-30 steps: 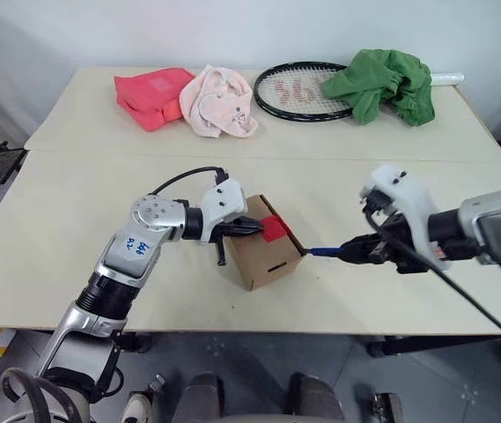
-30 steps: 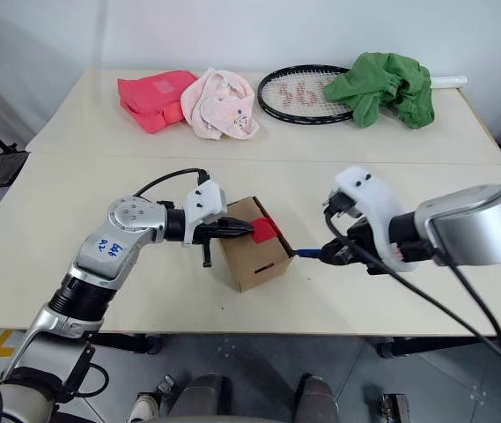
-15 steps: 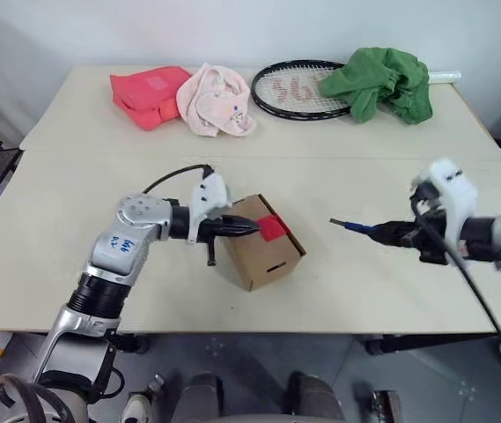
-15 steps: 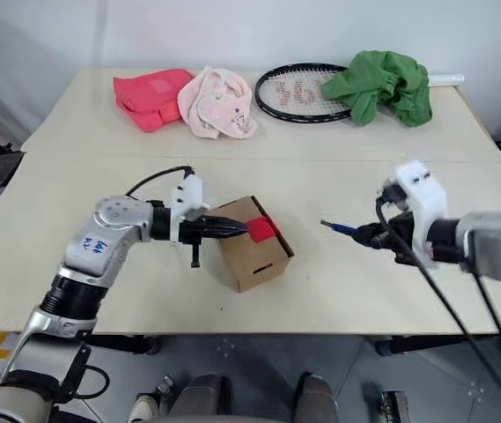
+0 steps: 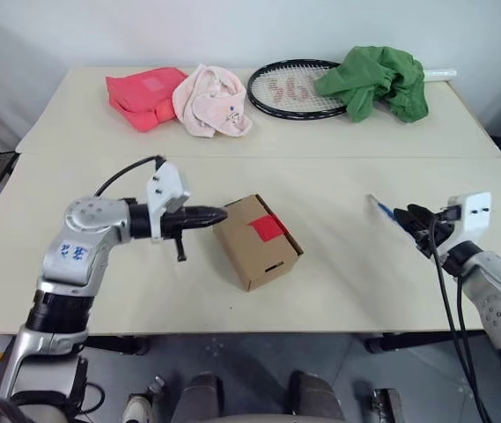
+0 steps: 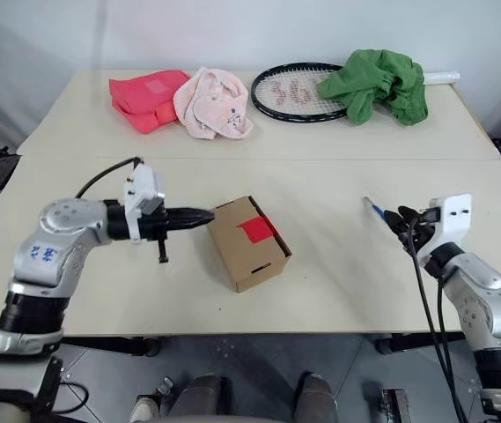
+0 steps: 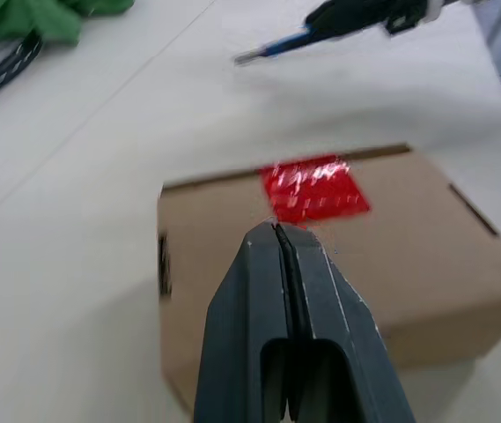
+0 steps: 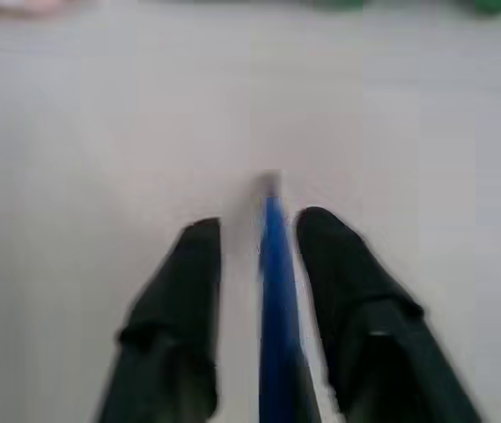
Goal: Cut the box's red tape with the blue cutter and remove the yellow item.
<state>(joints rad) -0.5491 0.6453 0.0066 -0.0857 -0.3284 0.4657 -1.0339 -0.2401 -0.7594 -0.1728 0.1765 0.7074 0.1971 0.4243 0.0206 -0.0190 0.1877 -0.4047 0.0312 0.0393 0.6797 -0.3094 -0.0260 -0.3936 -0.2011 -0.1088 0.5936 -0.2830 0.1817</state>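
I judge I'm setting the blue cutter (image 8: 274, 291) down at frame right, loose between my right gripper's (image 5: 415, 219) spread fingers; next, my pressed-together left gripper (image 5: 213, 214) must open the box (image 5: 257, 241) at centre.

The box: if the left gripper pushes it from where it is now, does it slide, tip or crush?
The box is small corrugated cardboard lying on one broad face, so it would likely slide rather than tip. It looks light, so a push from the shut left gripper at one corner may well spin it. Its walls, with a slot, could dent under a firm squeeze.
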